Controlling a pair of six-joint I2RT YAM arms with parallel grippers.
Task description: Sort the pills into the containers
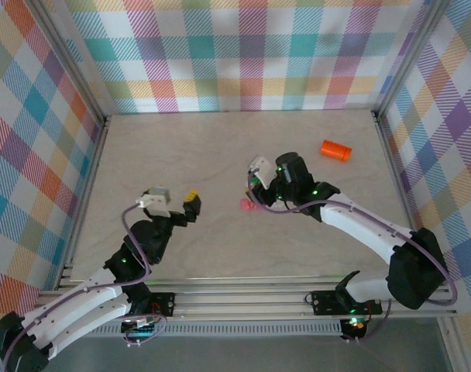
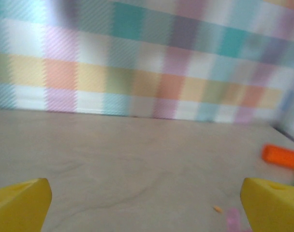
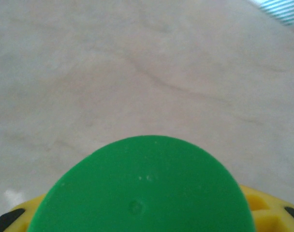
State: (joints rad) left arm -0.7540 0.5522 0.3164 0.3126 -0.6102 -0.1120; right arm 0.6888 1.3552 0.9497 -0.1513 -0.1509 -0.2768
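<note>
My right gripper (image 1: 255, 192) is near the table's middle, shut on the green-capped bottle. The bottle's round green cap (image 3: 142, 188) sits between the yellow fingers (image 3: 265, 205) in the right wrist view and hides its body. A pink tube (image 1: 247, 204) lies on the table just beside that gripper and appears again as the pink tube (image 2: 232, 218). One small orange pill (image 2: 217, 209) lies close to it. The orange vial (image 1: 336, 149) lies on its side at the back right. My left gripper (image 1: 192, 203) hovers left of centre, open and holding nothing, its fingertips (image 2: 21, 203) far apart.
Checked cloth walls (image 1: 243, 54) on metal frames close in the beige table (image 1: 181, 155) on three sides. The arm bases and a rail (image 1: 243, 298) run along the near edge. Bare tabletop lies between the two grippers and toward the back wall.
</note>
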